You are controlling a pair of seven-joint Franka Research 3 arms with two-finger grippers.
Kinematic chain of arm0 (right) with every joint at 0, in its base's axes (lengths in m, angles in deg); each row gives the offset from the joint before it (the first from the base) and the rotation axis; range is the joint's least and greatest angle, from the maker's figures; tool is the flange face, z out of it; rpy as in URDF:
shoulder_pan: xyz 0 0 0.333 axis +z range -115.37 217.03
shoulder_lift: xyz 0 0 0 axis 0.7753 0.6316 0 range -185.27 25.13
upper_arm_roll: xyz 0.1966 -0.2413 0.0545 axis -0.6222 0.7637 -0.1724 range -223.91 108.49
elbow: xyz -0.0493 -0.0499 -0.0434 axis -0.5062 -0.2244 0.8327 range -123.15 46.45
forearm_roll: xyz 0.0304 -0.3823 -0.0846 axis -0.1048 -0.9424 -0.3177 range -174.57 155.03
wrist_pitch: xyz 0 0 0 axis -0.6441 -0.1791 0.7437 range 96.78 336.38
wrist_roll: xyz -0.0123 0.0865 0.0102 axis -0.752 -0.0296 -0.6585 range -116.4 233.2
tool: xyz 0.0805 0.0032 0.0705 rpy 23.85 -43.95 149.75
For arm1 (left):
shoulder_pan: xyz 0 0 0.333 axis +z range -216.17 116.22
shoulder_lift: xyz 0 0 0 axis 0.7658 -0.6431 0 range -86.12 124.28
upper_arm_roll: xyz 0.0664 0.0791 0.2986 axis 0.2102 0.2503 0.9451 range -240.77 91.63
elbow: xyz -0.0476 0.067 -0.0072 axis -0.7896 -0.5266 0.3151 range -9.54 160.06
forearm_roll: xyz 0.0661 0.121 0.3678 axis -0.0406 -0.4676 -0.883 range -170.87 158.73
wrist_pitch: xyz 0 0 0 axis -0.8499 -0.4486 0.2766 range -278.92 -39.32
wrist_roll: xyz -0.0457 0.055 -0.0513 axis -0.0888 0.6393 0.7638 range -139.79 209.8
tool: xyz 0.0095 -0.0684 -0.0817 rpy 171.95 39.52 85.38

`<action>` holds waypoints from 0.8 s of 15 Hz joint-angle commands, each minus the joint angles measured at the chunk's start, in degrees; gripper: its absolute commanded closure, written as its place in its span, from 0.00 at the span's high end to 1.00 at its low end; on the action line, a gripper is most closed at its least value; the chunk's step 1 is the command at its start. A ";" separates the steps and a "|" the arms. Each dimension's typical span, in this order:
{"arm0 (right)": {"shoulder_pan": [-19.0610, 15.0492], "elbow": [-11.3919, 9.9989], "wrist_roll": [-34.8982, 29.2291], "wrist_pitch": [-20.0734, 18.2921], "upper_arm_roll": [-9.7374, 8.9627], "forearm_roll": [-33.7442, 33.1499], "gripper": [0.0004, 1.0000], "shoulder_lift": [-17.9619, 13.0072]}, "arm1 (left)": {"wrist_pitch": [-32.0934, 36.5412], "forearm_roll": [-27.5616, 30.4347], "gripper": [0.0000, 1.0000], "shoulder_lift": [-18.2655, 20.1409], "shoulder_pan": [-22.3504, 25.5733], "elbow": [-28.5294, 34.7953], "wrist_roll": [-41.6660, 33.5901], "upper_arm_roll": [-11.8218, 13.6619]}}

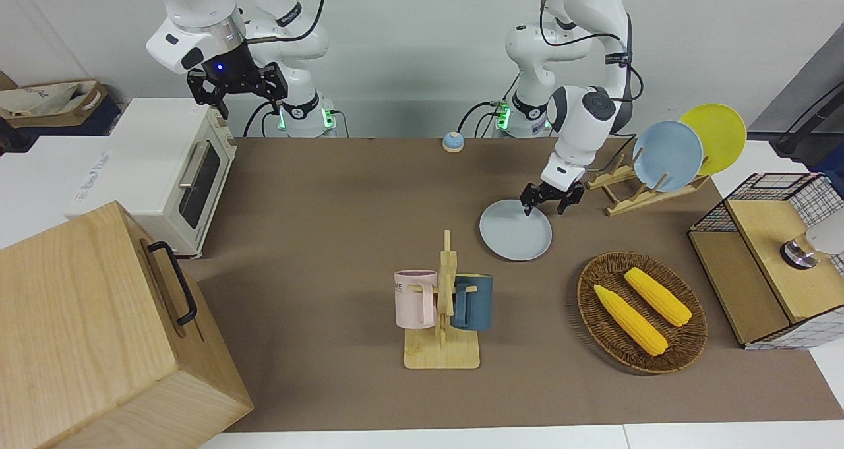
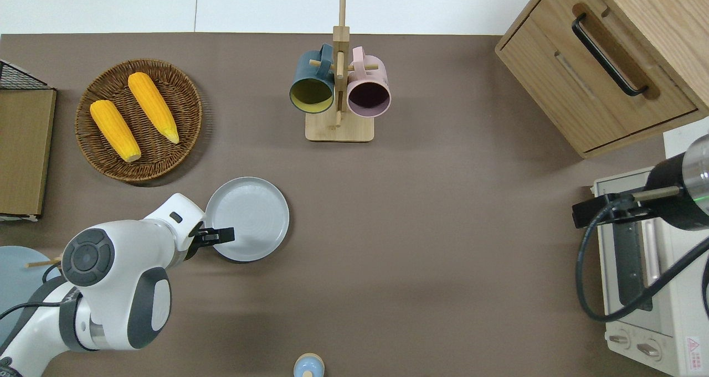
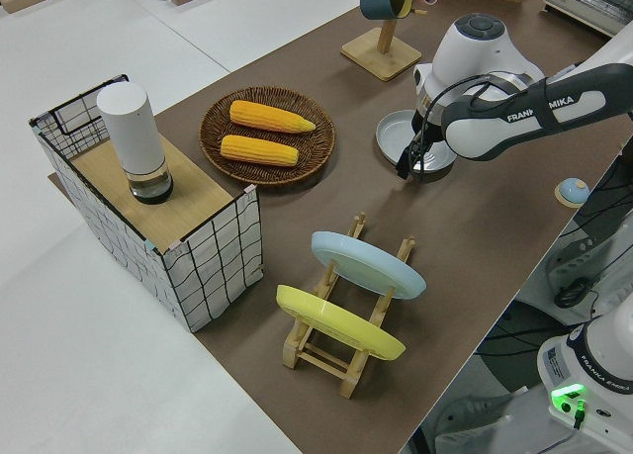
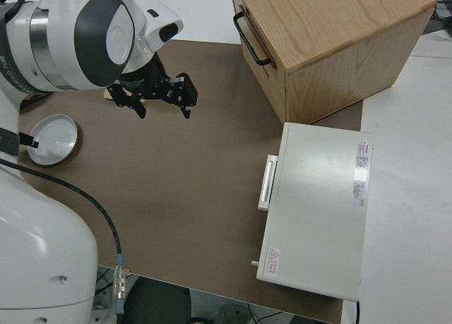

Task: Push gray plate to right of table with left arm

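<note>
The gray plate (image 1: 515, 232) lies flat on the brown table (image 1: 330, 205), between the corn basket and the robots; it also shows in the overhead view (image 2: 252, 216) and the left side view (image 3: 393, 134). My left gripper (image 1: 545, 207) is low at the plate's rim on the side toward the left arm's end of the table, and open. Its fingers straddle the rim, one fingertip (image 2: 229, 235) inside the plate. In the left side view the gripper (image 3: 410, 163) hides part of the plate. My right gripper (image 1: 235, 88) is parked and open.
A wicker basket (image 2: 166, 158) with two corn cobs lies farther from the robots than the plate. A mug rack (image 2: 338, 89) stands mid-table. A plate rack (image 1: 649, 188) holds a sky-blue and a yellow plate. A wire shelf box (image 1: 765, 264), toaster oven (image 1: 178, 172), wooden cabinet (image 1: 99, 330) and bell (image 1: 452, 142) are also present.
</note>
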 commanded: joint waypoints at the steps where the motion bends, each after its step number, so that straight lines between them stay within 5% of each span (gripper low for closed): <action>1: -1.16 0.53 -0.66 -0.89 -0.92 0.25 0.98 -0.14 | -2.35 0.46 1.00 -1.23 0.14 0.42 0.28 0.25; 7: -1.07 0.53 -0.66 -0.89 -0.92 0.25 0.98 -0.14 | -2.35 0.20 0.98 -2.11 0.31 0.16 0.28 0.51; 9: -1.15 0.53 -0.75 -0.89 -0.92 0.25 0.98 -0.14 | -2.35 0.20 0.81 -2.11 0.31 0.07 0.36 0.60; 12: -1.07 0.53 -0.75 -0.89 -0.92 0.25 0.98 -0.14 | -2.35 0.20 0.43 -2.20 0.31 0.07 0.97 0.69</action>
